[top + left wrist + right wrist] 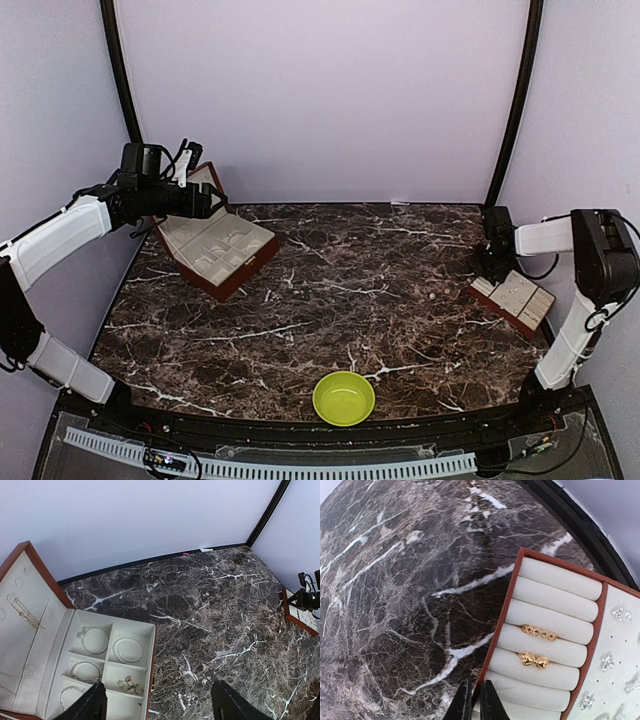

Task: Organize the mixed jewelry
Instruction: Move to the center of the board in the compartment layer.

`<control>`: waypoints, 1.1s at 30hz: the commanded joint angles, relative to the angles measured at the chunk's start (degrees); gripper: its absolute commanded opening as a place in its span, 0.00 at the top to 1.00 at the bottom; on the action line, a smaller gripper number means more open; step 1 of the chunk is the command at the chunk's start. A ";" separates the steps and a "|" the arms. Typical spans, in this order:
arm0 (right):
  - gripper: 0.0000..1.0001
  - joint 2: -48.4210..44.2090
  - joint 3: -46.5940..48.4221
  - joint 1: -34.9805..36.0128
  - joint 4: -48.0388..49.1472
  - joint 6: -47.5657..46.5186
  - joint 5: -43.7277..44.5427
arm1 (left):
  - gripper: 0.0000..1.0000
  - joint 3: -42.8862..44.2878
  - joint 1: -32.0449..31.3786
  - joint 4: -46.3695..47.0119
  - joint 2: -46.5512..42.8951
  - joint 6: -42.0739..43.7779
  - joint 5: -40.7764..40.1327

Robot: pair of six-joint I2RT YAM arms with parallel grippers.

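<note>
Thin silvery wire hoops (pixel 95 640) are laid in separate compartments of the red-brown, cream-lined hinged box (pixel 30 580). Above it the left gripper (pixel 160 705) is held spread wide, grasping nothing. The right gripper (pixel 476 700) is drawn nearly closed at the edge of the brown-edged padded tray (pixel 512 587).

Right gripper (pixel 475 686): I see only fingertips at bottom edge; can't tell whether tray (pixel 521 553) rim sits between them. Tray cut off right and bottom. Box (pixel 37 565) cropped left and bottom. Left gripper (pixel 159 685) finger hides part of front hoop (pixel 65 694). Small pieces (pixel 127 682) too tangled to identify.
</note>
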 commanded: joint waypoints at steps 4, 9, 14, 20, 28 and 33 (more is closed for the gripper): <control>0.93 2.93 3.67 4.20 -0.95 -4.45 -0.80 | 0.25 -0.87 -0.20 1.29 -1.87 -0.64 0.98; 0.94 4.03 5.29 6.73 -0.53 -5.43 -0.51 | 0.25 -0.87 -0.20 1.30 -1.87 -0.73 1.17; 0.97 6.00 7.19 7.96 0.13 -5.80 -1.75 | 0.25 -0.87 -0.20 1.39 -2.16 -0.74 1.18; 1.00 8.03 10.02 9.81 0.85 -7.52 -1.39 | 0.25 -0.87 -0.20 1.38 -2.40 -0.74 1.13; 1.00 10.98 14.87 11.71 -0.08 -8.93 -1.24 | 0.25 -0.87 -0.20 1.38 -2.53 -0.67 0.93; 1.00 12.40 16.99 14.48 -0.32 -8.10 -1.71 | 0.25 -0.87 -0.20 1.39 -2.50 -0.65 1.04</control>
